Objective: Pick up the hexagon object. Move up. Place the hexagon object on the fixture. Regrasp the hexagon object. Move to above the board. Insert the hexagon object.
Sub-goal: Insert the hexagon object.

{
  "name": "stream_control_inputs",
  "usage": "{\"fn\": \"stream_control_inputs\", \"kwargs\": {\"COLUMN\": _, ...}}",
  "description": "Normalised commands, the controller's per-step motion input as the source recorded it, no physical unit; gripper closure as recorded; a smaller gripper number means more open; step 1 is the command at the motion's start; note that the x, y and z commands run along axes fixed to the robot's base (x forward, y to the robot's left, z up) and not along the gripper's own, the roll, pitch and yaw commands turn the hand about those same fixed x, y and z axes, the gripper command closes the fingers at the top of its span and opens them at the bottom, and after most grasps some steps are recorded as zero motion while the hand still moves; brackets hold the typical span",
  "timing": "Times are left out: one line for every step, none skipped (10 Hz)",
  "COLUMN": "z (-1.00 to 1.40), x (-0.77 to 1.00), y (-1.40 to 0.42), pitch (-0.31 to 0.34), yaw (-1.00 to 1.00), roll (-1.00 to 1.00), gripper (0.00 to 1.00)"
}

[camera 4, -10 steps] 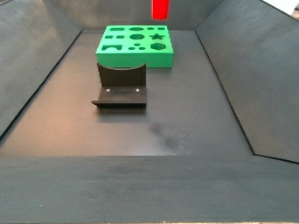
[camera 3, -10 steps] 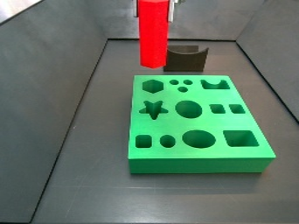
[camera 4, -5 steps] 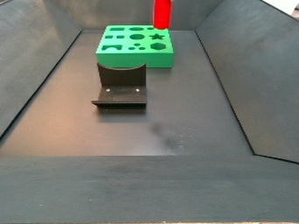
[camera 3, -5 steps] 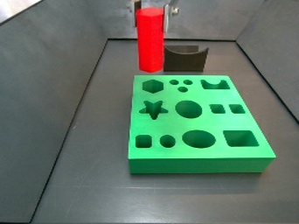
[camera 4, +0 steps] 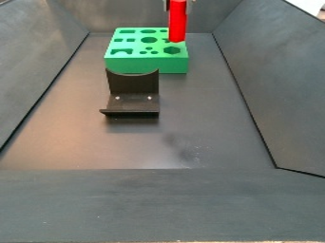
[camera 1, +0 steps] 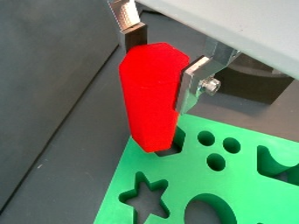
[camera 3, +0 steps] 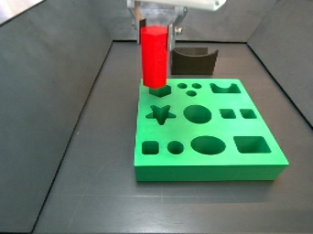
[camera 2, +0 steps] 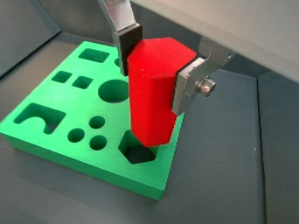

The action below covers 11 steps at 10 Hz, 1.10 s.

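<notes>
While the gripper hangs over the far left corner of the green board, its two silver fingers are clamped on the upper part of the red hexagon peg, one plate pressed against each side. The peg stands upright, and its lower end is above the hexagon hole in that corner; in both wrist views the tip is a little off the dark opening, and it has not gone in. Its whole length is above the board's top face.

In a side view the peg hangs above the board's far corner, with the gripper itself mostly cut off by the top edge of the picture. In a wrist view the finger on one side shows its dark pad flat against the red surface, and the other plate carries a small screw head.

Around the peg the board shows its other cut-outs: a star, a big circle, small round holes, squares, an oval and an arch shape near the far edge.

Behind the board, near the back wall of the dark bin floor, stands the dark fixture, apart from the board; in a side view it lies nearer the camera, just in front of the board's near edge
</notes>
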Motion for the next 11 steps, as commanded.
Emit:
{"fn": "stream_control_inputs", "kwargs": {"z": -0.11, "x": 0.00, "y": 0.05, "pitch": -0.009, "yaw": 0.00, "roll": 0.00, "gripper": 1.00}}
{"fn": "stream_control_inputs", "kwargs": {"z": -0.23, "x": 0.18, "y": 0.09, "pitch": -0.013, "yaw": 0.00, "roll": 0.03, "gripper": 1.00}}
{"fn": "stream_control_inputs", "kwargs": {"z": -0.23, "x": 0.17, "y": 0.14, "pitch": -0.011, "yaw": 0.02, "roll": 0.03, "gripper": 1.00}}
{"fn": "stream_control_inputs", "kwargs": {"z": -0.21, "x": 0.13, "y": 0.15, "pitch": 0.000, "yaw": 0.04, "roll": 0.04, "gripper": 1.00}}
{"fn": "stream_control_inputs", "kwargs": {"z": -0.16, "x": 0.07, "y": 0.11, "pitch": 0.000, "yaw": 0.03, "roll": 0.04, "gripper": 1.00}}
{"fn": "stream_control_inputs", "kwargs": {"z": -0.15, "x": 0.06, "y": 0.07, "pitch": 0.000, "yaw": 0.04, "roll": 0.04, "gripper": 1.00}}
{"fn": "stream_control_inputs", "kwargs": {"z": -0.10, "x": 0.05, "y": 0.00, "pitch": 0.000, "yaw": 0.08, "roll": 0.04, "gripper": 1.00}}
{"fn": "stream_control_inputs", "kwargs": {"z": -0.13, "x": 0.24, "y": 0.00, "pitch": 0.000, "yaw": 0.05, "roll": 0.04, "gripper": 1.00}}
{"fn": "stream_control_inputs", "kwargs": {"z": -0.11, "x": 0.08, "y": -0.03, "pitch": -0.034, "yaw": 0.10, "roll": 0.03, "gripper": 1.00}}
{"fn": "stream_control_inputs", "kwargs": {"z": -0.10, "x": 0.27, "y": -0.10, "pitch": 0.000, "yaw": 0.17, "roll": 0.05, "gripper": 1.00}}
{"fn": "stream_control_inputs", "kwargs": {"z": -0.11, "x": 0.21, "y": -0.03, "pitch": -0.004, "yaw": 0.18, "roll": 0.04, "gripper": 1.00}}
